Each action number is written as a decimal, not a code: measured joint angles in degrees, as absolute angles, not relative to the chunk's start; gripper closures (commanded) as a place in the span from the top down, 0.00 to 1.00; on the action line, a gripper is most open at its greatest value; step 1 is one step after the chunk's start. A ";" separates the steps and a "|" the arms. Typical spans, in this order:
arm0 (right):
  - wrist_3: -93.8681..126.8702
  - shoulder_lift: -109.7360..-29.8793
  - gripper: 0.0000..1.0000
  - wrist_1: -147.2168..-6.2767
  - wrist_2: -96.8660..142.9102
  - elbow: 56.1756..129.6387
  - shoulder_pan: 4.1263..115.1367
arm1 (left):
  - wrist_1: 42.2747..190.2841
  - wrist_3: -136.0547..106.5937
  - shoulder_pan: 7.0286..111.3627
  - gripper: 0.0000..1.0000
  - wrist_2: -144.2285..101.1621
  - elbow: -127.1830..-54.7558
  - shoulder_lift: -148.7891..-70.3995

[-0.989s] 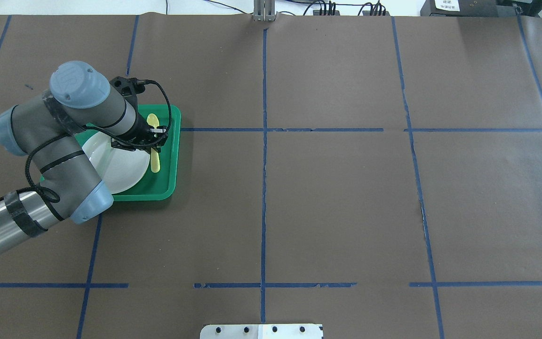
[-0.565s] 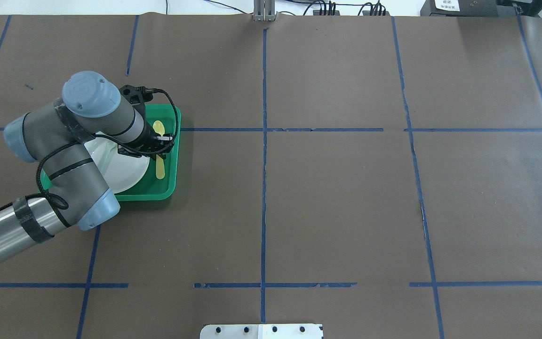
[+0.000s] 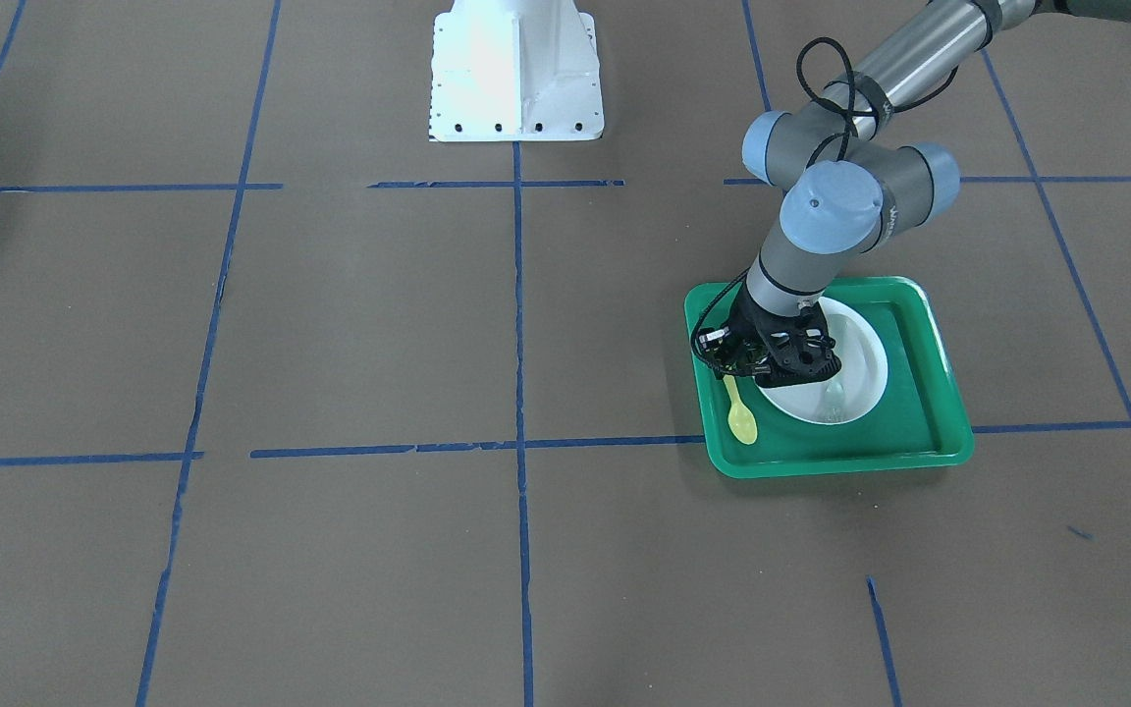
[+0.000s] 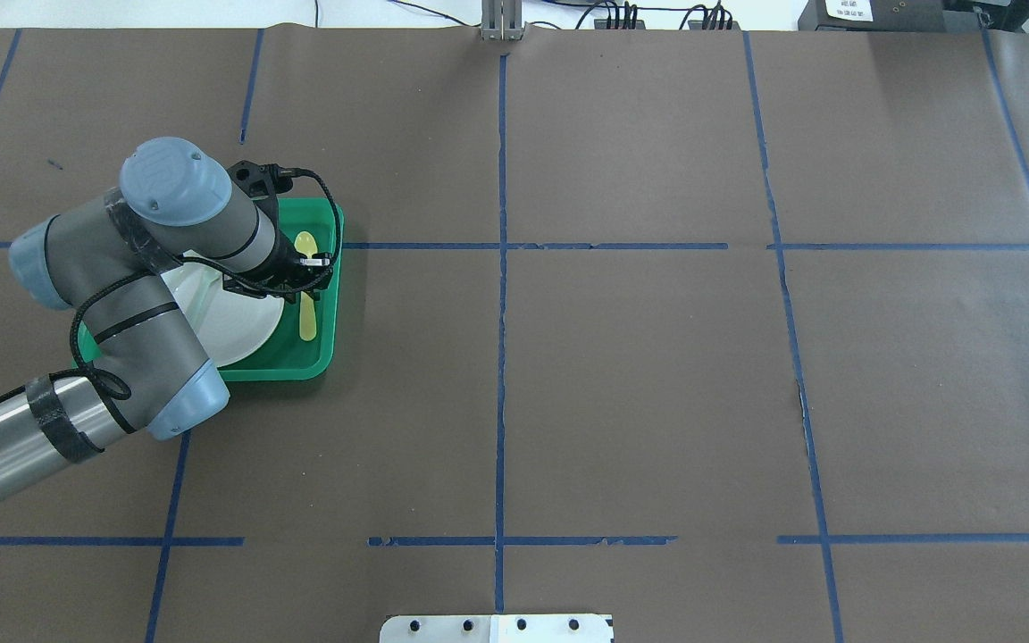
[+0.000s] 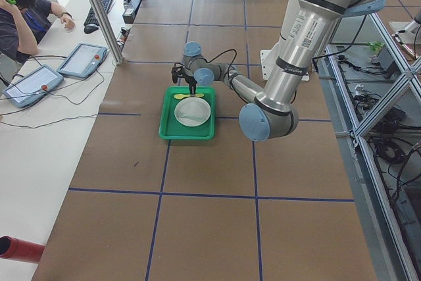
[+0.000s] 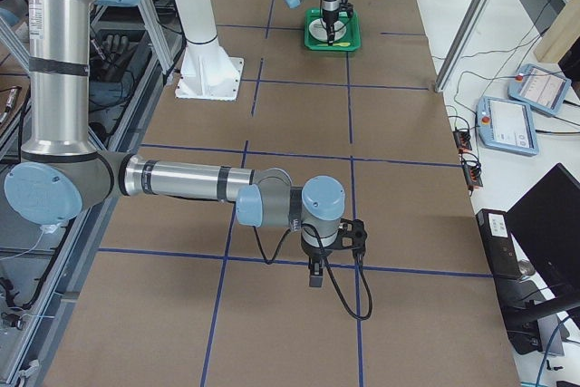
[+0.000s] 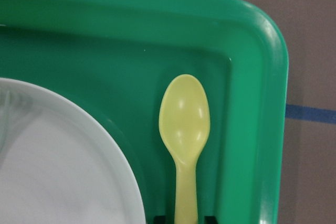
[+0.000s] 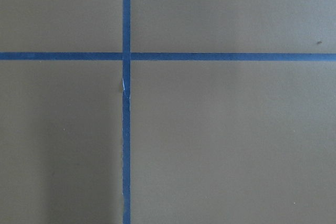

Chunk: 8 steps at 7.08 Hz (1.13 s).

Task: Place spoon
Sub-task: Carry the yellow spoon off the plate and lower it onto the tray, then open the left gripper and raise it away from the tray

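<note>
The left gripper hangs low over the corner of a green plastic tray, pointing straight down. Its jaws are starting to open, and in the wrist view their dark tips just show on either side of the slim handle of a small bright yellow plastic spoon, so it is letting go of the spoon.

The spoon lies flat along the floor of the tray. Its oval bowl faces up and reaches out ahead of the gripper towards the far rim, and the end of the handle sticks out behind it. To one side of the gripper, just beside the spoon but not touching it, sits a round white plate. On the other side the raised tray wall runs alongside the spoon.

The tray rests on a worktop covered in brown paper and marked off with blue tape lines.

The right gripper is well away from all this, pointing down over a crossing of tape lines. Only the side view shows it, so I cannot tell how far open it is.
</note>
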<state>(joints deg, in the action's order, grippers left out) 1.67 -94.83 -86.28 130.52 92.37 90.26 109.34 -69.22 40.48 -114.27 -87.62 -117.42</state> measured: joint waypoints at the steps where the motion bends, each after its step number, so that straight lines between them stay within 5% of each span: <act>1: 1.67 -94.83 1.00 -86.28 130.52 92.37 90.26 | 109.34 -69.19 40.51 0.50 -114.26 -87.82 -117.41; 2: 1.67 -94.83 1.00 -86.27 130.52 92.37 90.26 | 109.28 -69.18 40.63 0.84 -114.24 -88.35 -117.37; 3: 1.67 -94.83 1.00 -86.28 130.52 92.37 90.26 | 109.11 -69.26 41.16 0.98 -114.20 -89.70 -117.26; 8: 1.67 -94.82 1.00 -86.25 130.48 92.37 90.26 | 101.41 -61.95 50.90 1.00 -116.66 -99.40 -111.82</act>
